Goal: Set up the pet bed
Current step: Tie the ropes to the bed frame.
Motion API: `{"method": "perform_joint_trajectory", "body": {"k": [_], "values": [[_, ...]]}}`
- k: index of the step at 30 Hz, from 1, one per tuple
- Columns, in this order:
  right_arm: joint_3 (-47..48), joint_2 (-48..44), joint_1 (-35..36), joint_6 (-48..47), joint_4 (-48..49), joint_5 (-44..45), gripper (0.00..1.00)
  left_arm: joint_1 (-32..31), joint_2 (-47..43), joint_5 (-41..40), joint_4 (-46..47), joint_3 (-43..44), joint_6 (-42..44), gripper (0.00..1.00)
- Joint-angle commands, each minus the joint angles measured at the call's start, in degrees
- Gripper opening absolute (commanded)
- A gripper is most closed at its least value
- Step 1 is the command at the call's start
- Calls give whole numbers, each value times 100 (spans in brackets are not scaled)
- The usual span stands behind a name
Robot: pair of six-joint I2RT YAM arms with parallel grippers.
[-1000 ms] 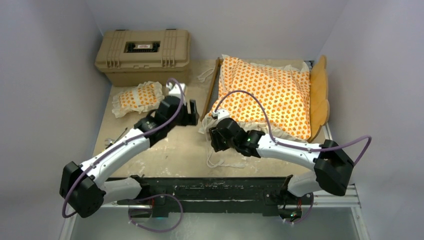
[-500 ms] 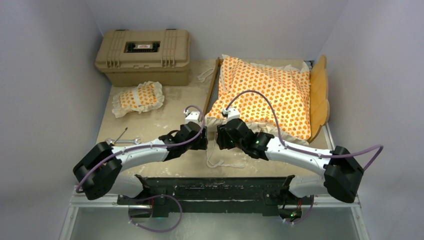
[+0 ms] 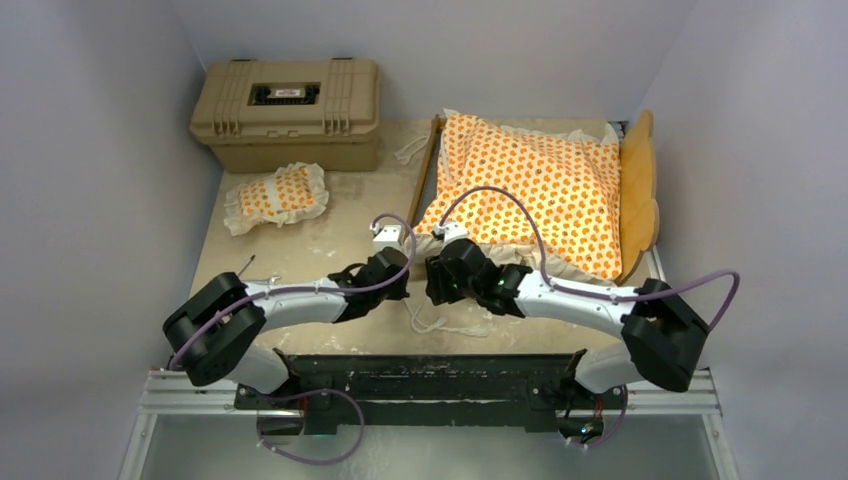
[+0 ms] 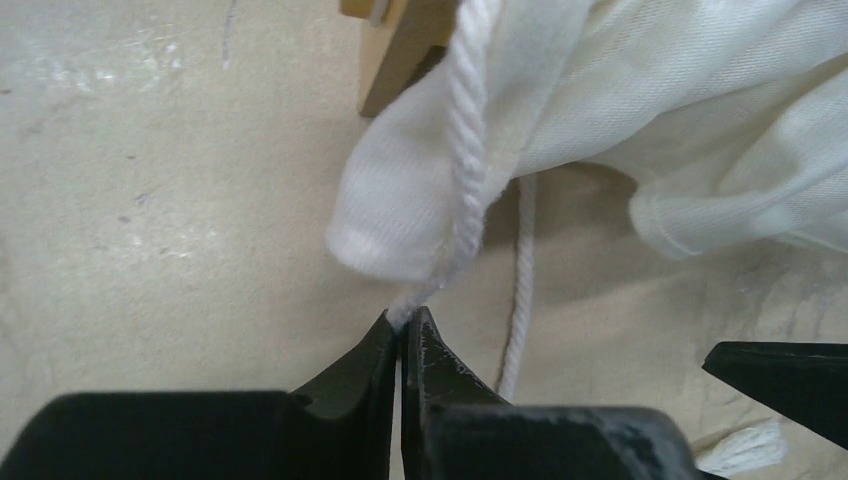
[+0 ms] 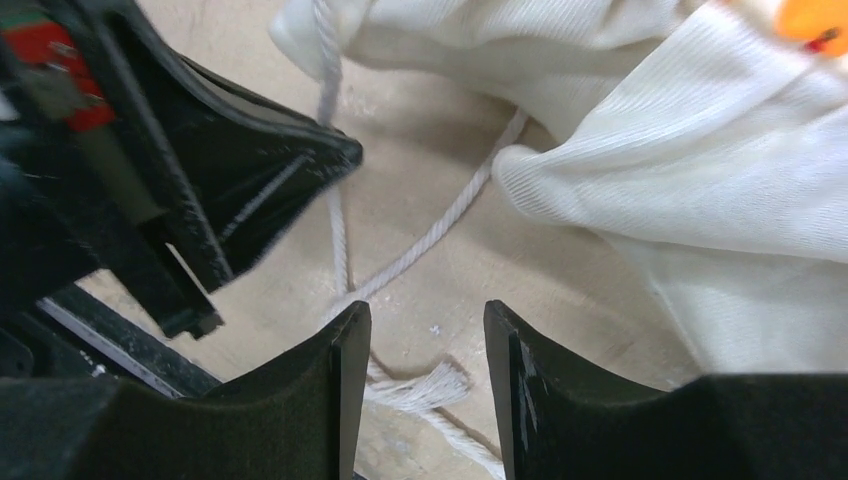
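Note:
The pet bed's wood frame (image 3: 640, 190) lies at the right, with the orange-patterned mattress cushion (image 3: 530, 185) spread over it. The small matching pillow (image 3: 278, 197) lies apart on the left. At the cushion's near-left corner, my left gripper (image 4: 408, 315) is shut on a white cord (image 4: 468, 150) that runs up over the white ruffle (image 4: 420, 200) beside a frame corner (image 4: 400, 50). My right gripper (image 5: 428, 320) hovers open just to the right, above the cord's frayed end (image 5: 420, 385), holding nothing. Both grippers (image 3: 418, 283) nearly touch.
A tan hard case (image 3: 288, 105) stands at the back left. Loose loops of white cord (image 3: 445, 322) lie on the table near the front edge. A thin metal tool (image 3: 245, 264) pokes out beside the left arm. Walls close in on both sides.
My left arm swung from beside the pillow down to the cushion's near-left corner, and its jaws closed on the white cord. The right gripper barely moved.

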Motion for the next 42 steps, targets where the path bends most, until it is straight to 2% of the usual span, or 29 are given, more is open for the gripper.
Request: {"method": "perform_joint_trajectory", "body": {"k": [1, 5, 7, 11, 16, 24, 30, 32, 33, 42], "values": [[132, 330, 59, -201, 306, -453, 49, -15, -376, -550, -433, -45, -1, 0], [351, 660, 316, -265, 98, -336, 49, -19, -546, -827, -1298, 14, 92, 0], [447, 820, 508, -295, 66, -253, 50, -14, -566, -917, -1446, -9, 129, 0], [624, 1127, 697, -206, 117, -98, 53, -6, -506, -816, -1345, -117, 134, 0], [954, 1381, 698, 293, -101, 532, 54, 3, -374, -668, -1241, -106, 89, 0], [1445, 2179, 698, 293, -417, 979, 54, 75, -395, -618, -1186, -111, 111, 0], [1131, 2148, 694, 293, -490, 881, 54, 157, -471, -541, -1138, -161, 114, 0], [1143, 2256, 690, 516, -505, 835, 45, 185, -462, -512, -1110, -165, 113, 0], [1163, 2301, 689, 521, -493, 796, 44, 196, -462, -488, -1096, -167, 111, 0], [1190, 2527, 689, 428, -445, 712, 44, 229, -523, -428, -1118, -43, 165, 0]]}}
